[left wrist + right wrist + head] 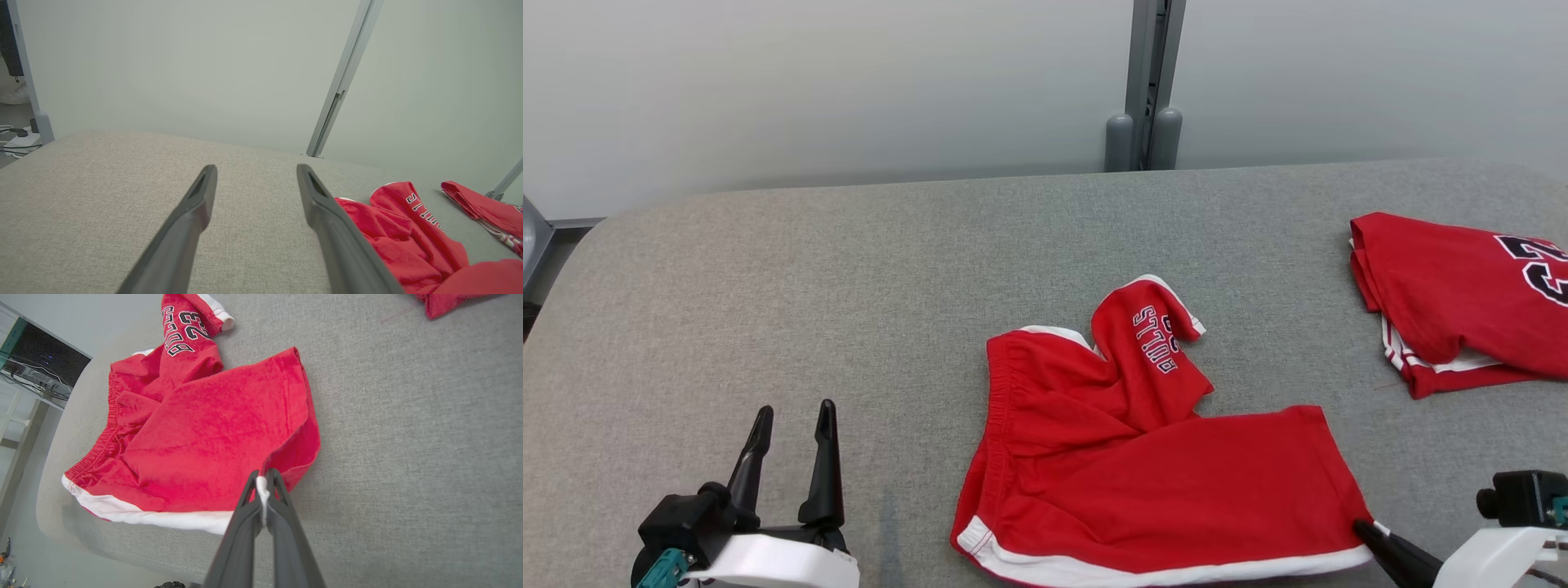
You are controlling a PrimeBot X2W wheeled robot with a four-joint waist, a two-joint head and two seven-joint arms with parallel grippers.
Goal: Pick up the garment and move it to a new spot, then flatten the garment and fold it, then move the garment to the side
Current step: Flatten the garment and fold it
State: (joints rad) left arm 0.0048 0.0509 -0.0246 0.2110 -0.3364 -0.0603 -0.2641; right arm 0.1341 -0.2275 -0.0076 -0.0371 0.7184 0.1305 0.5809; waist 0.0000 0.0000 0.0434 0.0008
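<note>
In the head view, the red shorts (1143,457) are seen crumpled near the front edge of the table (849,286), one leg twisted up. The left gripper (794,412) is held wide open and empty, apart to their left. In the left wrist view, nothing is found between its fingers. In the right wrist view, the right gripper (264,477) is seen clamped on the shorts' white hem corner. Only the grasp is judged made; moving, flattening, folding and setting aside are left.

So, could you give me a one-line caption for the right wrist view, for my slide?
Right hand shut on the white-trimmed corner of red Bulls shorts lying on a grey fabric surface.
</note>
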